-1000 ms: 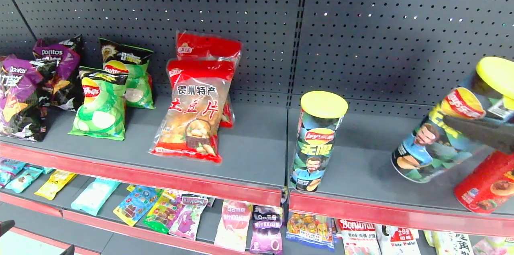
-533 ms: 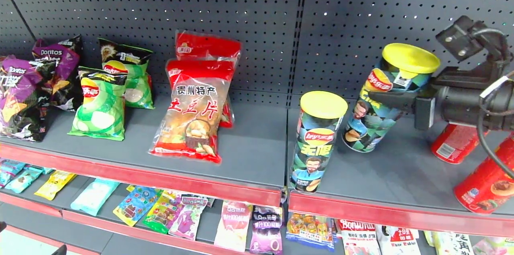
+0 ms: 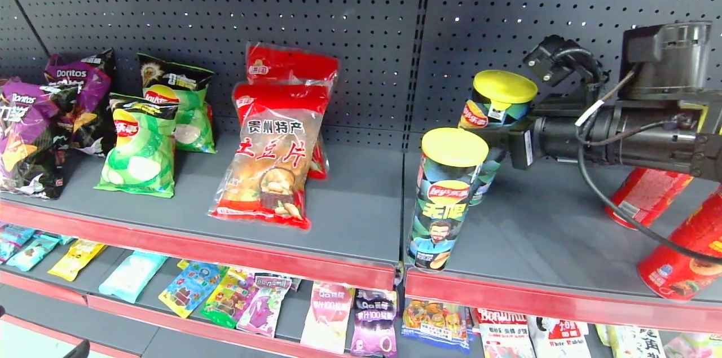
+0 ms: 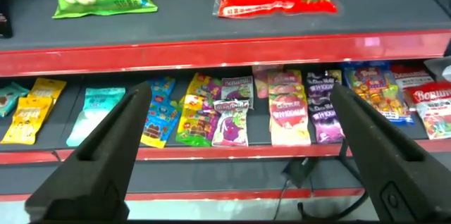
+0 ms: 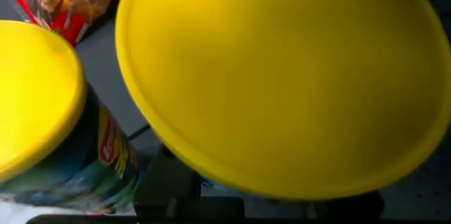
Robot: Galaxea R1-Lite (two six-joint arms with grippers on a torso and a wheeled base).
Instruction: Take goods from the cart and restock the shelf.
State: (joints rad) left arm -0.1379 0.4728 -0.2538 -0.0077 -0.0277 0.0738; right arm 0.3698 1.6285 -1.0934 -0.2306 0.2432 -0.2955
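Observation:
My right gripper (image 3: 495, 141) is shut on a chip can with a yellow lid (image 3: 499, 100), holding it nearly upright at the back of the grey top shelf (image 3: 350, 211). It is just behind and to the right of a matching can (image 3: 448, 200) that stands near the shelf's front edge. In the right wrist view the held can's lid (image 5: 282, 76) is close up, with the standing can's lid (image 5: 32, 90) beside it. The held can's base is hidden. My left gripper (image 4: 232, 160) hangs open and holds nothing, in front of the lower shelf of snack packets (image 4: 232, 108).
Two red cans (image 3: 648, 194) (image 3: 679, 259) lie tilted at the shelf's right end. A potato-chip bag (image 3: 271, 166), green bags (image 3: 141, 146) and purple bags (image 3: 34, 132) fill the left half. Bare shelf lies between the standing can and the red cans. A pegboard wall (image 3: 361, 36) backs the shelf.
My right arm has carried the yellow-lidded can from the far right edge leftward and deeper in, and set it more upright behind the standing can. Nothing else has moved.

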